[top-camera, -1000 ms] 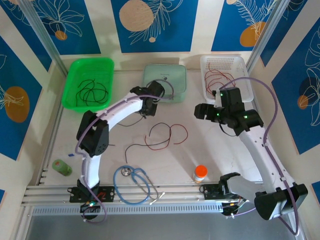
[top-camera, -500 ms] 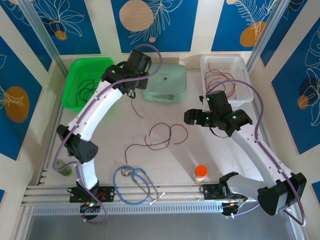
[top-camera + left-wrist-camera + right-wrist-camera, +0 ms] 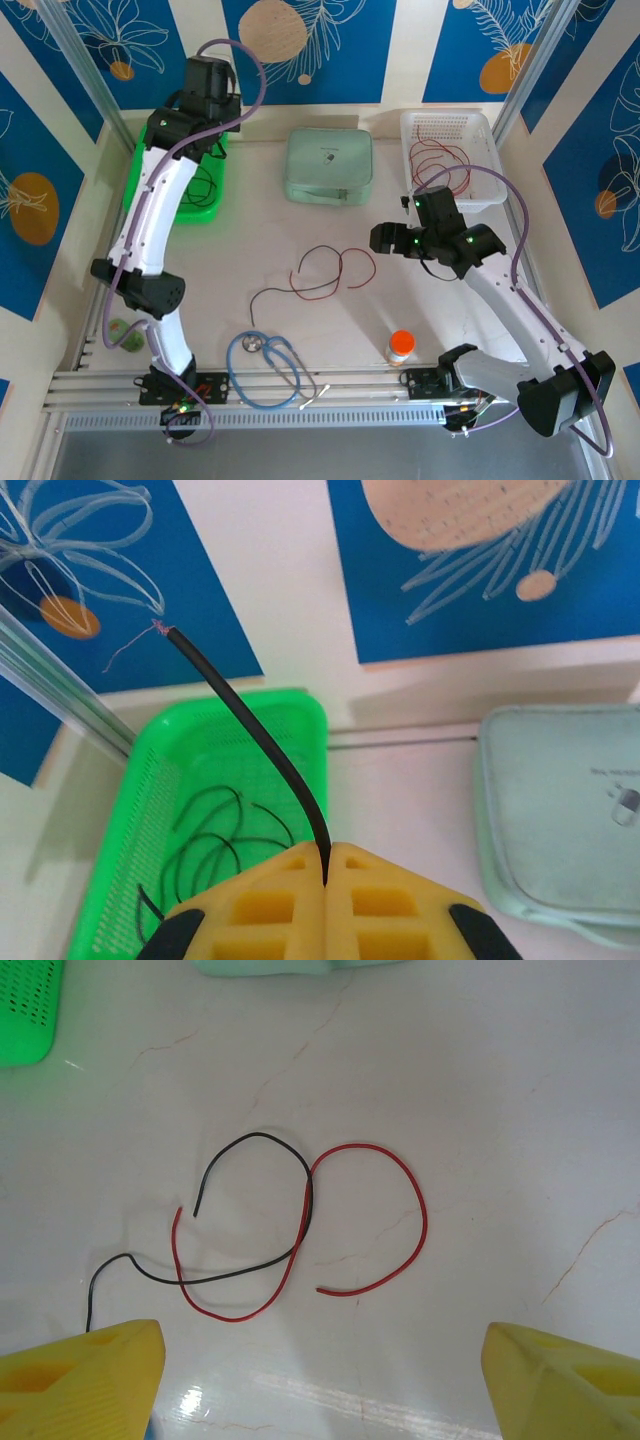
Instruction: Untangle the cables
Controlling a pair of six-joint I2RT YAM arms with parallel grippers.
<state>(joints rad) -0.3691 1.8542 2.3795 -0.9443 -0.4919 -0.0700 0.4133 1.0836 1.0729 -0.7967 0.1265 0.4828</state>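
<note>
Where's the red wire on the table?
From the right wrist view the red wire lies ahead of the right gripper, crossed with a black wire; from above, mid-table between the pale green case and blue stethoscope.

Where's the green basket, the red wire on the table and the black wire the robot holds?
green basket (image 3: 308,745), left wrist view, right wall.
red wire (image 3: 424,1222), right wrist view, loop's right bend.
black wire (image 3: 322,850), left wrist view, stretch above fingers.

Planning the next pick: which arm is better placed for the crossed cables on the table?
Right: its open fingers hover over those cables; the left fingers are shut on a black cable above the green basket.
</note>
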